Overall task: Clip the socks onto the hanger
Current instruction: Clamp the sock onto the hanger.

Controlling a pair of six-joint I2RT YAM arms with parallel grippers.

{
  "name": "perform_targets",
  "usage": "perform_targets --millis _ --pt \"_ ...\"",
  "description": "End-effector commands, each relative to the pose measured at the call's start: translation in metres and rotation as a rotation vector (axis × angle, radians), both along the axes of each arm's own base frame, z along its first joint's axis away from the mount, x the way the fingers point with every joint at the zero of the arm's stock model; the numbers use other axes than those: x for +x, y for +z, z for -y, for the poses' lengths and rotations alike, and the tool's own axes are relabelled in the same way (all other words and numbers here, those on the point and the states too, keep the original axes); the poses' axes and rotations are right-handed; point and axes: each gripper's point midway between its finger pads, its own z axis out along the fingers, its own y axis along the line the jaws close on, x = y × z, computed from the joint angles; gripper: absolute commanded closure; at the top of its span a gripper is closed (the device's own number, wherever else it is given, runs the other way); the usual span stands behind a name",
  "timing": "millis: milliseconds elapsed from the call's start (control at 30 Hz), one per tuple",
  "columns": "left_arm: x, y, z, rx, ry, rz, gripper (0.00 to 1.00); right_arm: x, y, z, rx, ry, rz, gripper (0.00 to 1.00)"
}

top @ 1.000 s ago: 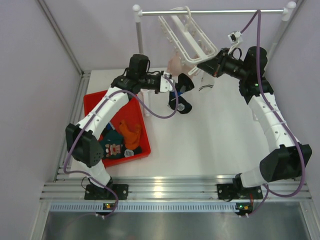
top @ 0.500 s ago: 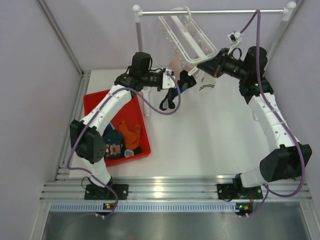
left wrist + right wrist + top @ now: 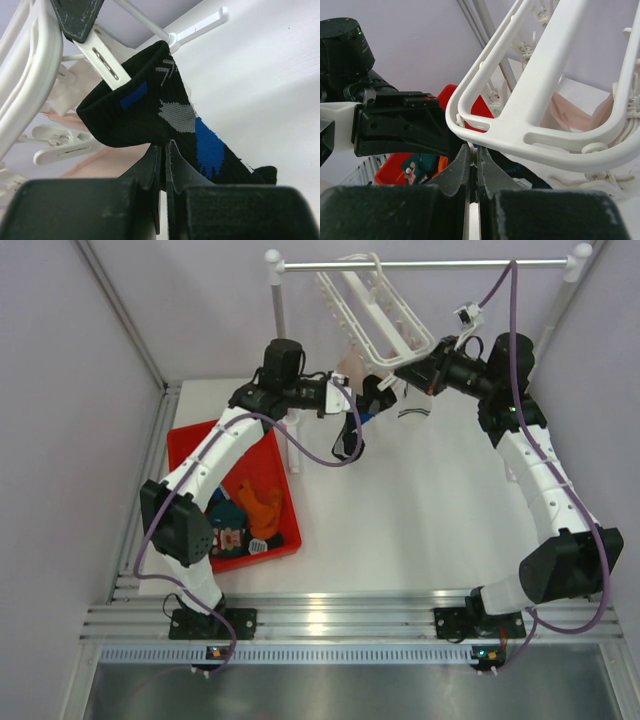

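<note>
The white grid-frame hanger (image 3: 375,315) hangs tilted from the metal rail; its frame fills the right wrist view (image 3: 540,100). My left gripper (image 3: 365,403) is shut on a black sock (image 3: 349,435) with blue and grey patches (image 3: 150,115) and holds its cuff up against a white clip (image 3: 102,60). My right gripper (image 3: 405,370) is shut on that clip (image 3: 475,145) under the hanger's near corner. A white sock (image 3: 412,408) and a pale pink one (image 3: 349,366) hang from the hanger. An orange sock (image 3: 262,505) and a teal sock (image 3: 228,530) lie in the bin.
A red bin (image 3: 190,450) stands at the left of the table. The metal rail (image 3: 420,264) runs across the back on white posts (image 3: 279,330). Purple cables loop from both arms. Walls close in both sides.
My left gripper has moved up and right to the hanger with the black sock, bringing its cuff to the clip. The right gripper has stayed on the clip.
</note>
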Motion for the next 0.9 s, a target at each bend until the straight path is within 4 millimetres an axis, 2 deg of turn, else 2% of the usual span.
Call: perform_targets --millis 0,267,367,400,433,467,567,633,700,733,767,800,867 --pt "-0.01 0.037 0.012 -0.07 -0.066 0.082 1.0 0.005 0.037 0.007 -0.005 -0.023 0.141 1.0" --pt "-0.014 0.043 0.018 -0.076 -0.076 0.108 1.0 0.004 0.038 0.007 -0.009 -0.018 0.15 1.0" --pt "-0.013 0.045 0.02 -0.083 -0.068 0.111 1.0 0.002 0.033 0.006 -0.017 -0.009 0.125 0.99" --pt "-0.014 0.045 0.021 -0.084 -0.068 0.108 1.0 0.001 0.032 0.005 -0.018 0.0 0.121 0.94" --pt "-0.014 0.046 0.021 -0.085 -0.065 0.111 1.0 0.0 0.033 0.005 -0.018 0.0 0.119 0.79" --pt "-0.014 0.045 0.022 -0.084 -0.065 0.11 1.0 0.001 0.032 0.005 -0.017 0.001 0.115 0.71" --pt "-0.014 0.044 0.023 -0.085 -0.06 0.109 1.0 0.0 0.032 0.005 -0.016 0.001 0.115 0.5" --pt "-0.014 0.04 0.025 -0.083 -0.056 0.104 1.0 0.001 0.031 0.005 -0.014 -0.001 0.109 0.46" --pt "-0.013 0.043 0.027 -0.094 -0.044 0.123 1.0 0.001 0.032 0.006 -0.01 -0.002 0.111 0.46" --pt "-0.013 0.038 0.028 -0.094 -0.037 0.111 1.0 0.001 0.032 0.006 -0.007 -0.004 0.106 0.46" --pt "-0.012 0.047 0.029 -0.122 -0.027 0.141 1.0 0.002 0.032 0.006 -0.006 -0.007 0.106 0.47" --pt "-0.01 0.047 0.031 -0.13 -0.006 0.137 0.98 0.002 0.033 0.005 -0.003 -0.007 0.111 0.47" --pt "-0.013 0.044 0.03 -0.142 0.003 0.109 0.84 0.004 0.035 0.007 0.007 -0.014 0.108 0.5"
